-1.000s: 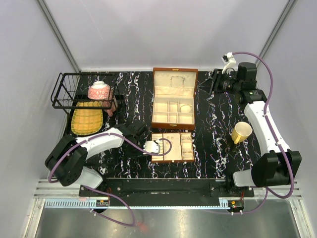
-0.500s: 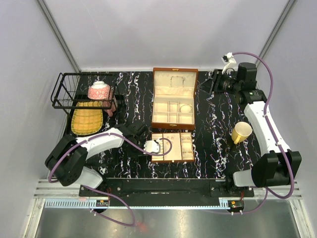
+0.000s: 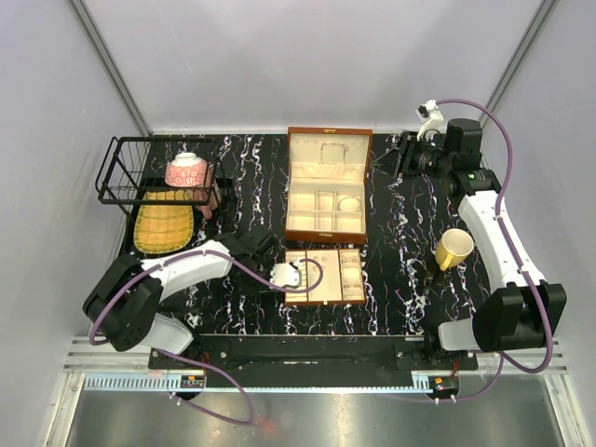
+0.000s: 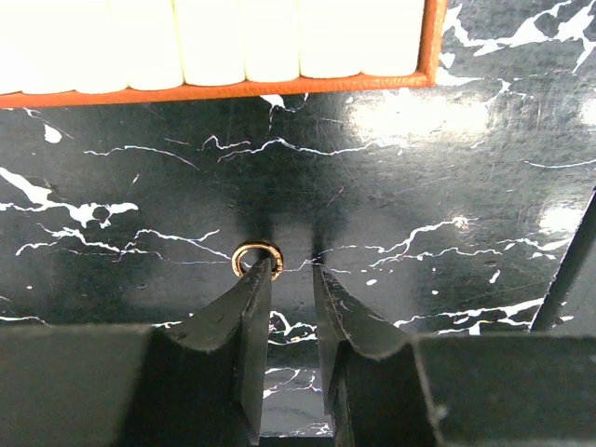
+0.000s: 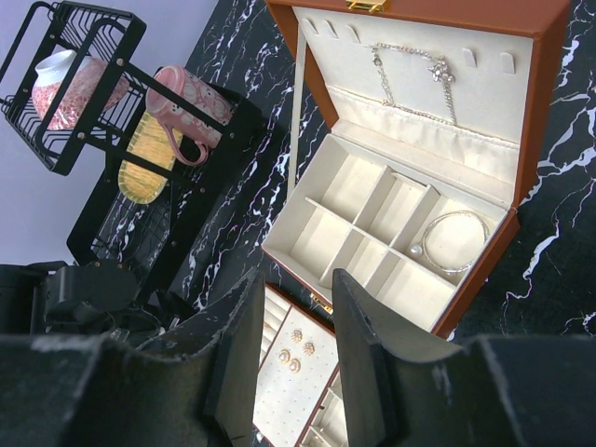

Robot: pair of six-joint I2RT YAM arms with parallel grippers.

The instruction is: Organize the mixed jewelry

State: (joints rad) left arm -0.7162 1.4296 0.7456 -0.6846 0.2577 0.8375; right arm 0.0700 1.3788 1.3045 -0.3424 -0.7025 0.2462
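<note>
- Left tool (image 4: pixel 291 270) sits low over the table (image 4: pixel 447 186). Its two matte black, wedge-shaped fingers (image 4: pixel 247 317) are spread a little, with only bare stone in the gap.
- A small gold ring (image 4: pixel 258 258), thin, round and shiny, lies flat on the table. The tip of the finger on the left of that wrist view overlaps its near edge, so I read it as outside the gap, not pinched.
- The table is glossy black marble with white veins. Just beyond the ring runs the tray (image 4: pixel 279 90), with an orange-brown rim and cream padded rolls.
- Right tool (image 5: pixel 296 279) hangs high, its fingers spread and holding nothing.
- Only that wrist view shows me the finer pieces:
  - A silvery necklace chain (image 5: pixel 410 65) lies against the cream lid lining of the brown box (image 5: pixel 466 17).
  - A thin bangle (image 5: pixel 456 240) sits in the box's right-end compartment.
  - Stud earrings (image 5: pixel 293 349) rest on the tray's dotted pad.
- From overhead the ring is too small for me to make out, but the layout is plain. The tray lies just in front of the open box, with a yellow cup (image 3: pixel 454 248) to the right. A black wire rack (image 3: pixel 154 172) holding a patterned bowl (image 3: pixel 186 170) stands far left.
</note>
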